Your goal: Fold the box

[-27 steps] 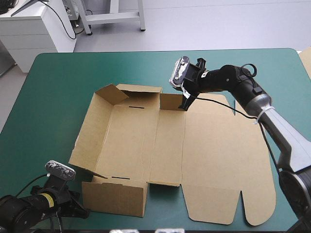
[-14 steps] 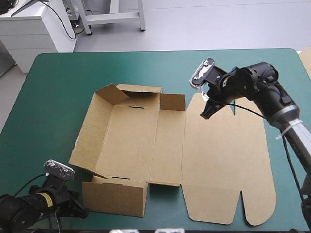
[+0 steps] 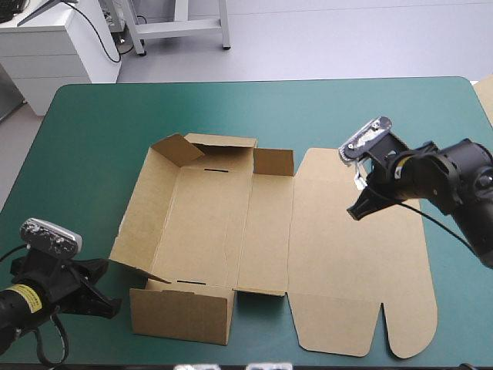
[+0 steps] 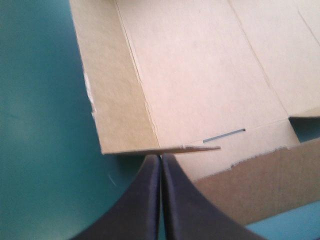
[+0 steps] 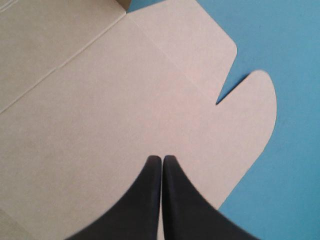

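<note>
high view has the box [image 3: 231, 231] lying in the middle of the teal-green worktop [image 3: 92, 139], half way to being a tray by my reckoning. its left wall [image 3: 142, 208] leans outward. the far wall [image 3: 223, 142] and the near wall [image 3: 181, 312] stand up. the lid [image 3: 354, 254] lies flat to the right, its rounded tabs [image 3: 339, 327] toward the near edge.

the left pincer [image 4: 161, 162] is high above the near left corner, fingers pressed together into one point and gripping nothing. left wrist view shows that point just short of the corner flap [image 4: 165, 148], which juts from the near end of the left wall, with a slot [image 4: 225, 134] cut in the floor a little beyond. i take the closed point to be deliberate: a narrow tip can nudge a thin flap inward behind the near wall, where spread fingers would snag the board.

the right pincer [image 5: 162, 162] is likewise closed and empty, over the right part of the lid. right wrist view looks down past it at bare board and the notch between the tabs. whether the tip touches the lid i cannot tell. it is still moving, perhaps to be clear of the tray, or ready to pin the lid while the other arm works the corner.
</note>
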Motion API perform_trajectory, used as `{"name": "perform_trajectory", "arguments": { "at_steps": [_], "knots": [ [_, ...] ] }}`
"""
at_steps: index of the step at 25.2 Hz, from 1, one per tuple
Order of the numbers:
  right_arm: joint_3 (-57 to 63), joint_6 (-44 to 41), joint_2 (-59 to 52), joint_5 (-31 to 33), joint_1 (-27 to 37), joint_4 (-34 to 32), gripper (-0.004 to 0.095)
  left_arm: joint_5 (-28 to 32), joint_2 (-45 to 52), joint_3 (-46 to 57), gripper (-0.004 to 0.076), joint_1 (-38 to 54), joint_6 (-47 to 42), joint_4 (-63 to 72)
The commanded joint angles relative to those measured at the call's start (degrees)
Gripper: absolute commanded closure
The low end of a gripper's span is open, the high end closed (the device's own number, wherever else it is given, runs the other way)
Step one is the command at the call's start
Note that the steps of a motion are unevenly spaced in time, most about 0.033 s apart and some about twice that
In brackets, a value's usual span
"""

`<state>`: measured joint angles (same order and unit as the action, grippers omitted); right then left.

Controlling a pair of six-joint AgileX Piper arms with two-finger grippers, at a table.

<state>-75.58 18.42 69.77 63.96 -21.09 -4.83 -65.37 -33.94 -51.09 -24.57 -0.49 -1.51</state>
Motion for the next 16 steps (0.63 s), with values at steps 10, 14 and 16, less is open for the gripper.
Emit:
{"name": "perform_trajectory", "arguments": {
  "at_steps": [10,14,16],
  "knots": [
    [12.5,-10.8,-15.8,-2.1,0.1,-8.0,0.0923,4.9,-15.4,-13.7,0.0717,0.0,0.5,-7.8],
    [14.7,-15.7,-21.6,-1.6,0.1,-9.7,0.0923,6.5,-25.7,-19.9,0.0705,0.0,2.5,-7.4],
    [16.1,-16.0,-23.8,-1.4,0.1,-9.7,0.0923,6.2,-31.0,-23.1,0.0704,0.0,5.7,-4.6]
  ]
}}
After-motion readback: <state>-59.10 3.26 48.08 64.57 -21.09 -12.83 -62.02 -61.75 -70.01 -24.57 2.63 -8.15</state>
